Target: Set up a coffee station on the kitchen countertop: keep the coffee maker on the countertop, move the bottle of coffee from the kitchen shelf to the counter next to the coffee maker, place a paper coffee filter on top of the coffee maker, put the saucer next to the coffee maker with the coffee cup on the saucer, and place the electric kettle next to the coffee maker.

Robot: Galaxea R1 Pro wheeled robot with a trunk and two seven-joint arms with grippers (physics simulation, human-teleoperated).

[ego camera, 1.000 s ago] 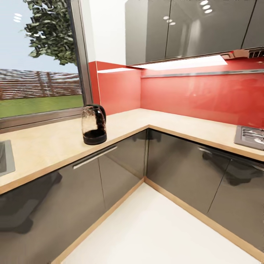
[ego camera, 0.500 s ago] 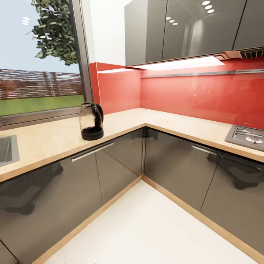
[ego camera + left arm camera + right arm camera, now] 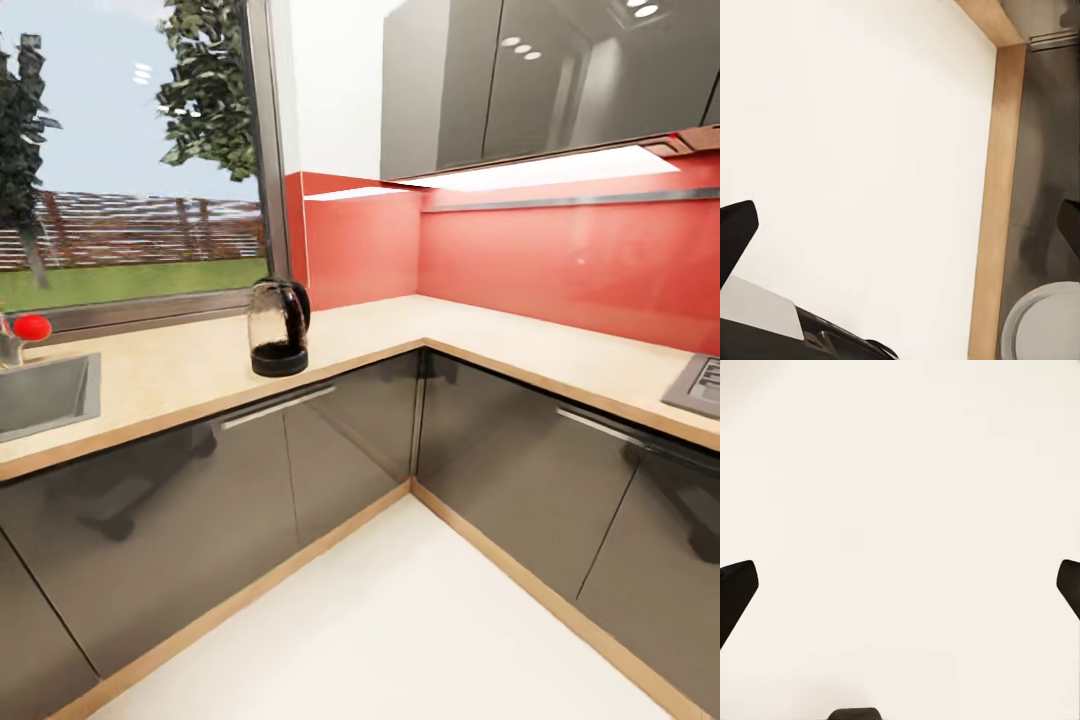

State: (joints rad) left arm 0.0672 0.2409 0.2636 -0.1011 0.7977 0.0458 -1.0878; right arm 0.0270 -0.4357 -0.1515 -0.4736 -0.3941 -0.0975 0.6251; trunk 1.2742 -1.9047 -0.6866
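The electric kettle (image 3: 278, 328), clear glass with a black base and handle, stands upright on the tan kitchen countertop (image 3: 170, 375) near the inner corner, below the window. In the left wrist view my left gripper (image 3: 900, 229) is open over the cream floor, with nothing between its black fingertips (image 3: 735, 236). My right gripper (image 3: 900, 585) is also open and empty above bare floor, its fingertips (image 3: 735, 589) at the picture's edges. The coffee maker, bottle of coffee, kitchen shelf, paper coffee filter, saucer and coffee cup are out of view.
The steel sink (image 3: 40, 392) with a red-knobbed tap (image 3: 30, 327) is inset at the left. A hob (image 3: 700, 385) sits at the right edge. Dark grey cabinet fronts (image 3: 500, 470) form an L around the cream floor (image 3: 400, 620). A wooden plinth (image 3: 990, 210) runs beside a pale round shape (image 3: 1042, 322).
The camera has moved: the whole picture has shifted right, bringing more of the sink and the tap into view. The kettle has stayed in its place on the countertop.
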